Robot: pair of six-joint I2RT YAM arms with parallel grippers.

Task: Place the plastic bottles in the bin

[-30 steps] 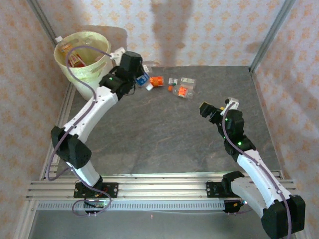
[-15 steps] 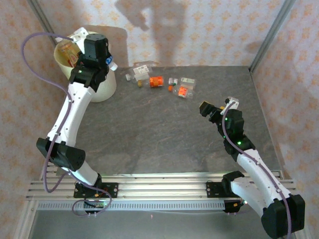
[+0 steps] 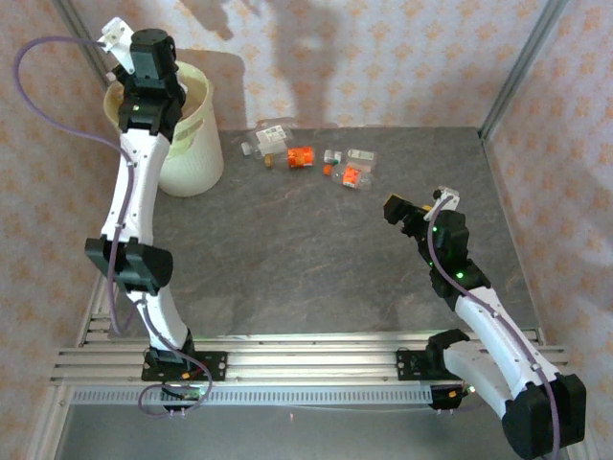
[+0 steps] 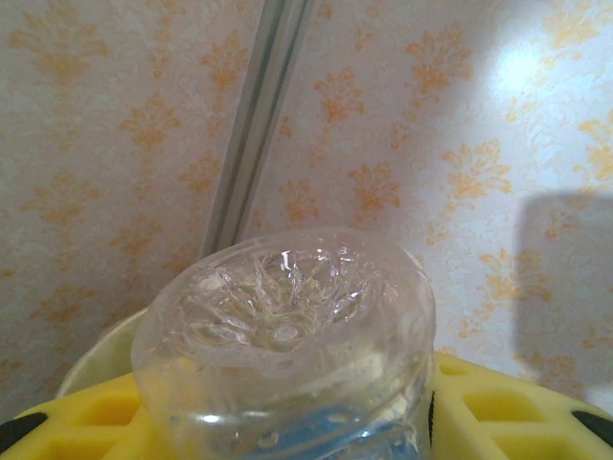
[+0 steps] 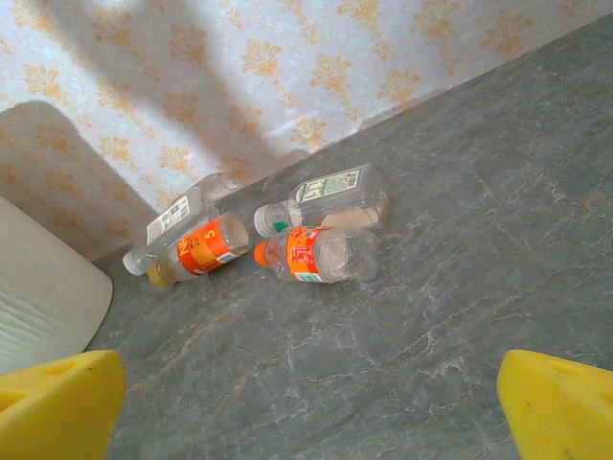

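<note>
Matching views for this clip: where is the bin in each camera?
Top external: bin far left, against the wallpaper.
Left wrist: probably the pale rim at lower left.
Right wrist: cream side at the left edge.
Shared landmark: the patterned wallpaper.

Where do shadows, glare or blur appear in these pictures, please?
Top external: soft shadows lie on the wallpaper behind the bin. Left wrist: the clear bottle glints, very near the lens; grey shadow at right. Right wrist: broad wall shadows; the lying bottles look sharp.

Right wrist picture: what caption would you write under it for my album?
Wide-open yellow fingers look over small clear plastic bottles lying on the grey table.
</note>
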